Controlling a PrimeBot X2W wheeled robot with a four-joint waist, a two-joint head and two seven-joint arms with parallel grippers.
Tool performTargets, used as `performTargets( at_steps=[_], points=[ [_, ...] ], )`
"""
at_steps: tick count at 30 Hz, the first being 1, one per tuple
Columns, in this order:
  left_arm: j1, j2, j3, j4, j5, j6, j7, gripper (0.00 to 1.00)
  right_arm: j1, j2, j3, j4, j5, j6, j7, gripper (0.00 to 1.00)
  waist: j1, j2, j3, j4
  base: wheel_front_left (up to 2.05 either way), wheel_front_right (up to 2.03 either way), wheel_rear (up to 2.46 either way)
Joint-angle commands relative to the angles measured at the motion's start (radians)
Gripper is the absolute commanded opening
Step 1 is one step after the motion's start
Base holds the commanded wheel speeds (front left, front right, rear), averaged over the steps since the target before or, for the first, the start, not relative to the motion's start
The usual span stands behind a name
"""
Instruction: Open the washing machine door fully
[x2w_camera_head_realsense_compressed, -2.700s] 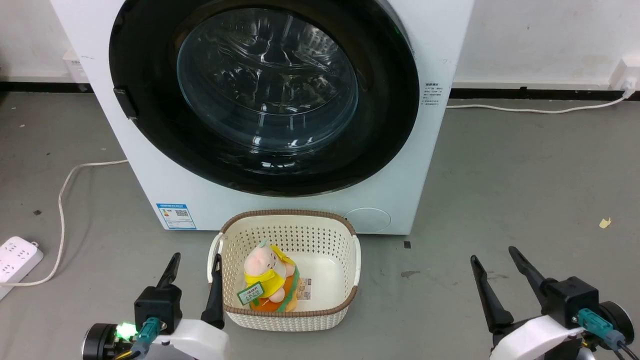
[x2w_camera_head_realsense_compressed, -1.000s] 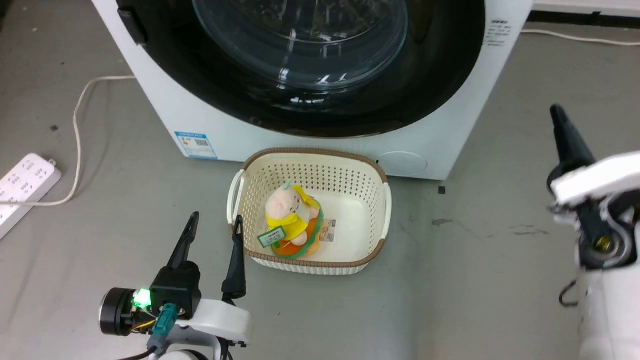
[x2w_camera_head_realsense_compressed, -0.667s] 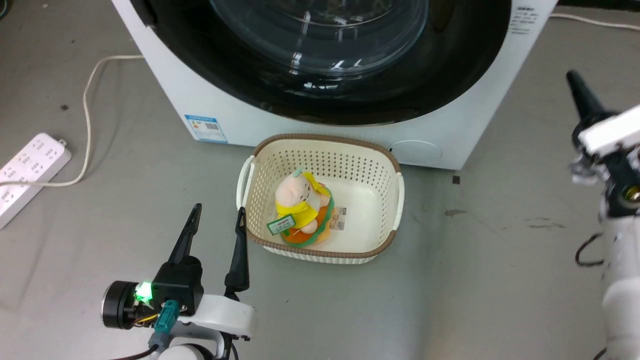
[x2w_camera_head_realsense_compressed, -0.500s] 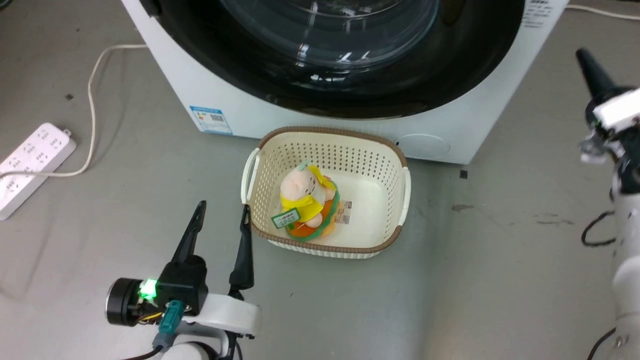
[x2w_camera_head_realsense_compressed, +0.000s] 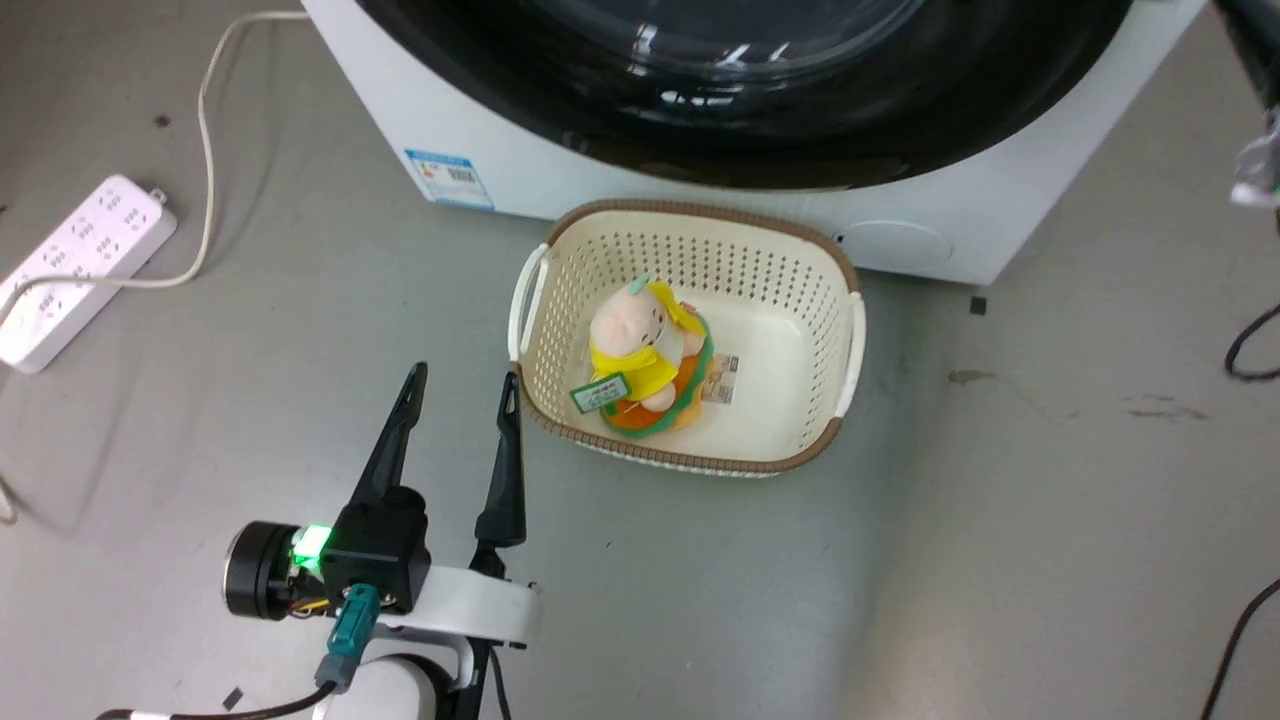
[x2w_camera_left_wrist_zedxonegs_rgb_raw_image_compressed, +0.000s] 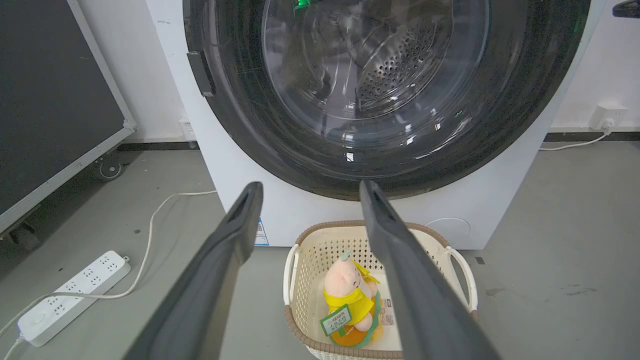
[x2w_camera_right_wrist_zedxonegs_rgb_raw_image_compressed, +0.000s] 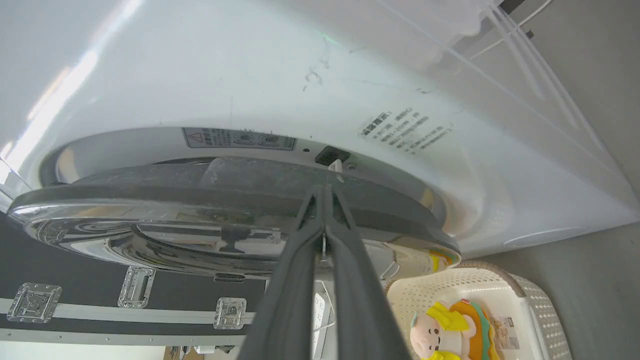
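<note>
The washing machine door (x2w_camera_left_wrist_zedxonegs_rgb_raw_image_compressed: 380, 100), a glossy black ring around a clear glass bowl, faces my left wrist view. In the head view only its lower rim (x2w_camera_head_realsense_compressed: 800, 130) shows at the top. The right wrist view has the door (x2w_camera_right_wrist_zedxonegs_rgb_raw_image_compressed: 200, 200) edge-on, with a gap to the white front where a latch slot (x2w_camera_right_wrist_zedxonegs_rgb_raw_image_compressed: 331, 155) shows. My right gripper (x2w_camera_right_wrist_zedxonegs_rgb_raw_image_compressed: 324, 191) is shut, its tips at the door's rim beside that slot. Well above the floor, my left gripper (x2w_camera_head_realsense_compressed: 465, 373) (x2w_camera_left_wrist_zedxonegs_rgb_raw_image_compressed: 310, 186) stands open and holds nothing, left of the basket.
A cream basket (x2w_camera_head_realsense_compressed: 540, 290) holding a plush toy (x2w_camera_head_realsense_compressed: 640, 335) sits on the floor against the machine's front. A white power strip (x2w_camera_head_realsense_compressed: 80, 265) and its cable lie at the left. A black panel on castors (x2w_camera_left_wrist_zedxonegs_rgb_raw_image_compressed: 50, 100) stands left of the machine.
The head camera has moved, so the whole scene has shifted. My right arm has swung from the lower right toward the door's right edge, leaving a blur. The left gripper stays open.
</note>
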Motion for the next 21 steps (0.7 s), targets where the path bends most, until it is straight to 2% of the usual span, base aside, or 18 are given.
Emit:
performTargets(
  at_steps=[1, 11, 17, 21],
  points=[
    [-0.019, 0.001, -0.006, -0.004, -0.005, 0.008, -0.011, 1.00, -0.055, -0.013, -0.007, 0.039, 0.027, 0.001, 0.020, 0.00, 0.0000, -0.0001, 0.013, 0.009, 0.00, 0.00, 0.00],
    [-0.051, 0.001, -0.037, -0.008, -0.016, 0.024, -0.032, 1.00, -0.236, -0.050, -0.033, 0.191, 0.106, 0.001, 0.114, 0.00, 0.0000, -0.0001, 0.067, 0.042, 0.00, 0.00, 0.00],
    [-0.065, 0.001, -0.058, -0.011, -0.022, 0.038, -0.044, 1.00, -0.311, -0.076, -0.053, 0.258, 0.143, 0.001, 0.140, 0.00, 0.0000, -0.0001, 0.094, 0.060, 0.00, 0.00, 0.00],
    [-0.071, 0.001, -0.068, -0.011, -0.026, 0.046, -0.052, 1.00, -0.329, -0.073, -0.060, 0.300, 0.163, 0.001, 0.197, 0.00, 0.0000, -0.0001, 0.108, 0.066, 0.00, 0.00, 0.00]
  ],
)
